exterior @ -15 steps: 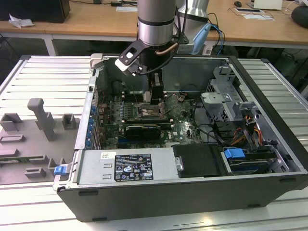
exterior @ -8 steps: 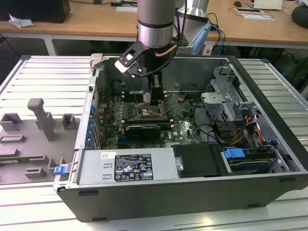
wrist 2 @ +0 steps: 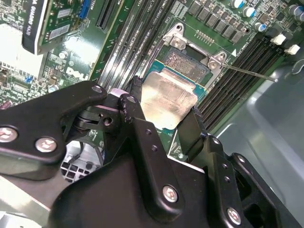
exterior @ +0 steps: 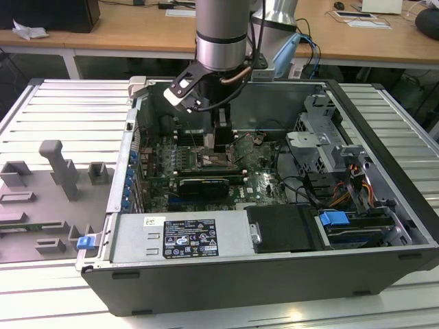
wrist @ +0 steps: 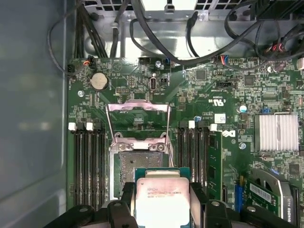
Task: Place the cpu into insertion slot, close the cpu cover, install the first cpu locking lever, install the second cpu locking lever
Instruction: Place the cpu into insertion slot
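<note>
So from my remote seat: the tool (exterior: 221, 140) is down inside the open black metal case (exterior: 384, 205), which sits on the ribbed aluminium counter (exterior: 68, 116). Its two chunky black fingers (wrist 2: 135, 102) are pinching the cpu (wrist: 159, 199) by opposite edges. You can see the grip nicely in both wrist views.

The cpu (wrist 2: 168, 97) is a flat square. It has a dull, slightly scuffed silvery lid and a thin green rim poking out around it. It hangs over one end of the socket (wrist: 137, 166), which is a grey, grainy-looking square field set in a metal surround. I honestly can't tell whether the chip is touching it or just above it.

The cover (wrist: 137, 107) is a thin shiny steel frame with an open middle. It's flipped open and stands clear of the socket. In the second wrist view a skinny wire lever (wrist 2: 247, 72) sticks out sideways past the socket corner.

The green board (exterior: 260, 181) is busy with tiny parts. Long dark RAM slots (wrist: 88, 161) run along both sides of the socket. There's a finned silver heatsink (wrist: 278, 133) off to one side, and a long black card (exterior: 206, 185) lies just near of the socket in the exterior view.
</note>
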